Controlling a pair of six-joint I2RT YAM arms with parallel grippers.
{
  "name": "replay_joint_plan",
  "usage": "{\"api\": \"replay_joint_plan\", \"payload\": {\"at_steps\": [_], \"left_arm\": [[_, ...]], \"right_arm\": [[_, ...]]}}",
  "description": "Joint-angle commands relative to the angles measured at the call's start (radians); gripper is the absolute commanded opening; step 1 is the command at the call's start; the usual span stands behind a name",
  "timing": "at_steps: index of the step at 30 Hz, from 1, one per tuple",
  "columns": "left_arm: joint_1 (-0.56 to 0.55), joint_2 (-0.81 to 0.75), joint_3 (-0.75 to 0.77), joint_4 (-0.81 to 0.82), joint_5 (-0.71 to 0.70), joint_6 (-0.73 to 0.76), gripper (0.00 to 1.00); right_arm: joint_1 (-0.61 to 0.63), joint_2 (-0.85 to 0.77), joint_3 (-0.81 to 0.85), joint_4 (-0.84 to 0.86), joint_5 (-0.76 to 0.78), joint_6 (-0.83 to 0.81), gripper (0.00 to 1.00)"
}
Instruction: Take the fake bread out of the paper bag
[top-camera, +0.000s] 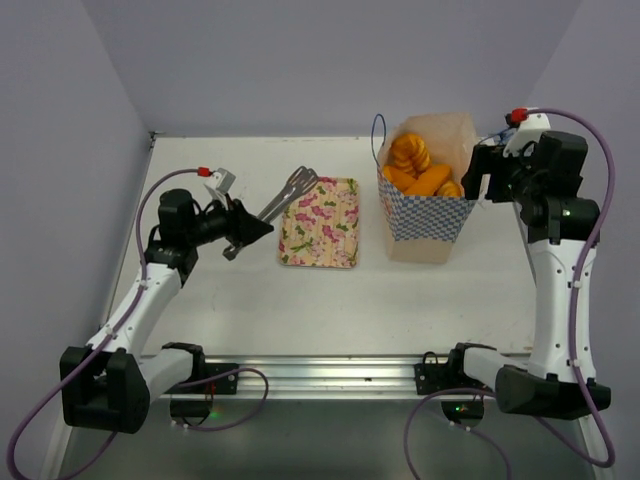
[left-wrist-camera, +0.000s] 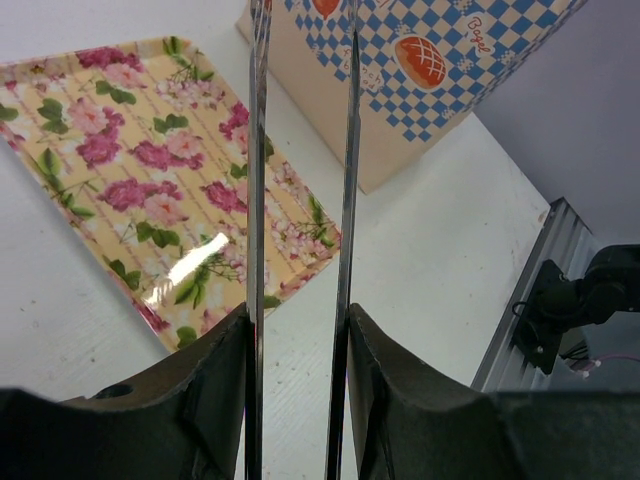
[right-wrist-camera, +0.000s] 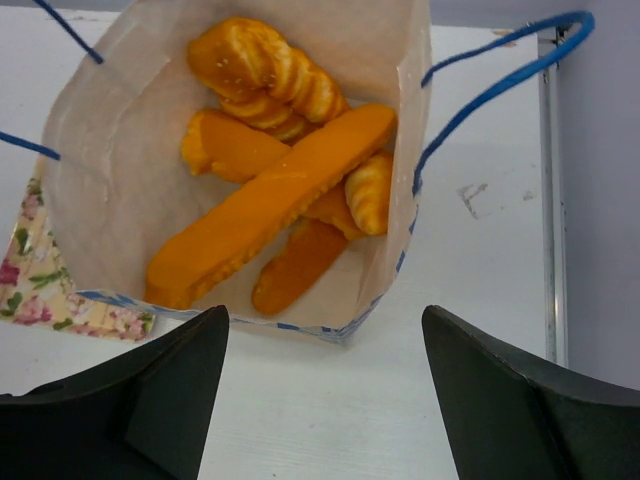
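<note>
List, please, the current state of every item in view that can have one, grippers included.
paper bag: standing upright, mouth open, bread inside.
fake bread: lying in the bag, none out yet.
tray: flat on the table, no bread on it.
tongs: clamped in the left gripper, arms apart.
left gripper: shut on the tongs.
right gripper: open, holding nothing, by the bag's mouth.
</note>
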Motion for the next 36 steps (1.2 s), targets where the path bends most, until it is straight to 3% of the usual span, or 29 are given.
{"api": "replay_joint_plan", "payload": {"at_steps": [1, 3, 13, 19, 22, 26, 29, 36], "left_arm": [[0.008, -0.036, 0.0, 0.013, -0.013, 0.048, 0.44], [0.008, -0.05, -0.003, 0.005, -0.018, 0.054, 0.44], [0.008, -0.068, -0.016, 0.008, -0.016, 0.057, 0.44], [0.008, -0.071, -0.016, 0.005, -0.013, 0.06, 0.43], [0.008, -0.073, -0.012, 0.008, -0.002, 0.061, 0.43], [0.008, -0.076, -0.014, 0.011, 0.01, 0.063, 0.44], [0.008, -0.08, -0.014, 0.014, 0.011, 0.063, 0.44], [0.008, -0.086, -0.019, 0.016, 0.007, 0.068, 0.43]], "right_arm": [[-0.009, 0.025, -0.031, 0.055, 0.13, 0.035, 0.82], [-0.017, 0.041, -0.048, 0.087, 0.159, 0.029, 0.74], [-0.018, 0.175, -0.05, 0.187, 0.135, 0.023, 0.61], [-0.02, 0.239, -0.033, 0.214, 0.184, 0.016, 0.45], [-0.018, 0.256, -0.047, 0.221, 0.181, 0.012, 0.35], [-0.02, 0.263, -0.05, 0.228, 0.175, 0.011, 0.1], [-0.02, 0.264, -0.033, 0.237, 0.167, 0.006, 0.01], [-0.02, 0.311, 0.093, 0.254, 0.153, -0.02, 0.0]]}}
